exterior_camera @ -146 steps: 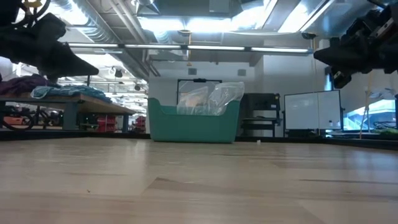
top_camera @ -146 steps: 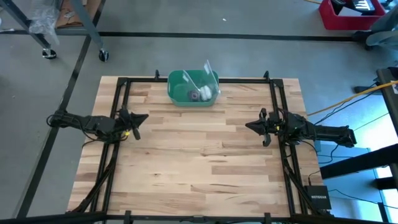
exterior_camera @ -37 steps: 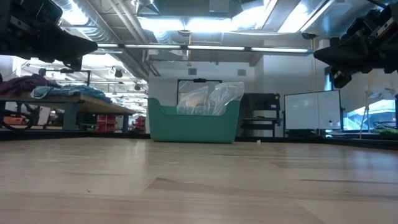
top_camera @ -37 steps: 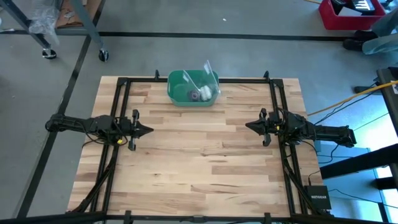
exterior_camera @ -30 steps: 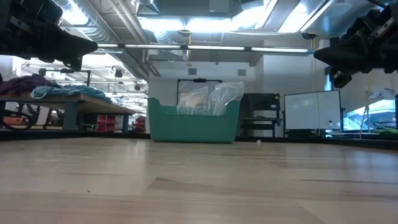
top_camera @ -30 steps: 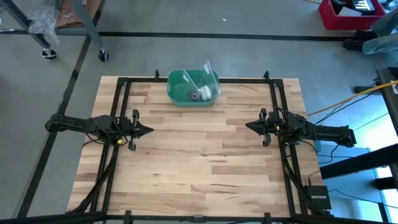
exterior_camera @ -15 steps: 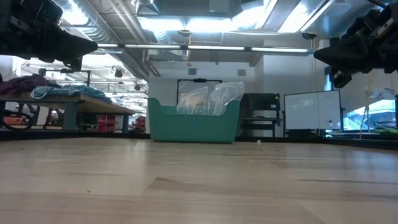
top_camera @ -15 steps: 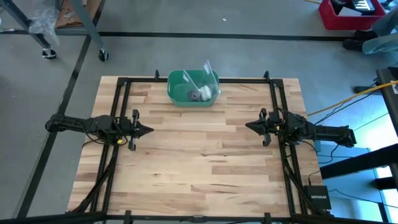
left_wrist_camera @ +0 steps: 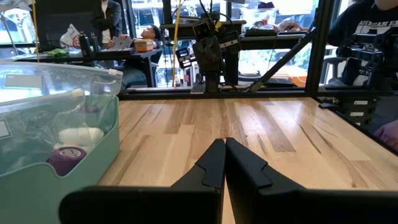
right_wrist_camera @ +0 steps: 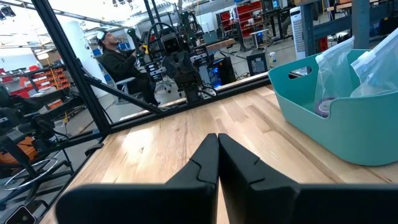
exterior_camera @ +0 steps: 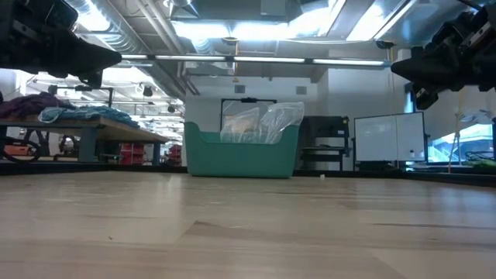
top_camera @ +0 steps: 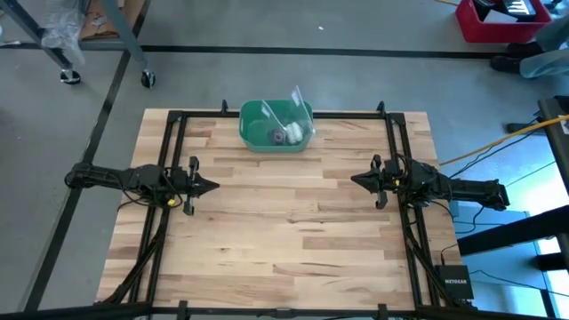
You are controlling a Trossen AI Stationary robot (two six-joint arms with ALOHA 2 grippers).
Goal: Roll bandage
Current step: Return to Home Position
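- The bandage [left_wrist_camera: 67, 157] is a small, compact purple roll. It lies inside a clear zip bag [left_wrist_camera: 43, 93] beside a small white roll [left_wrist_camera: 79, 134].
- The bag stands in the green bin [top_camera: 252, 142] at the far middle edge of the wooden table [top_camera: 293, 240], with its top sticking up above the rim.
- The left gripper [top_camera: 210, 187] hovers over the left side of the table, well apart from the bin. Its fingers are pressed together, hold nothing, and point toward the centre.
- The right gripper [top_camera: 354, 180] mirrors it on the right side, also pinched shut on nothing and held above the boards.
- The packing looks finished, so my judgement is that only parking the arms remains.
- To do that well, each arm should draw back along its own side with the fingers kept together.
- The arms should stay above the wood and make no sweep toward the bin, so the bag's upright top is not caught or tipped.
- Both arms should end level and symmetrical, leaving the middle of the table free.
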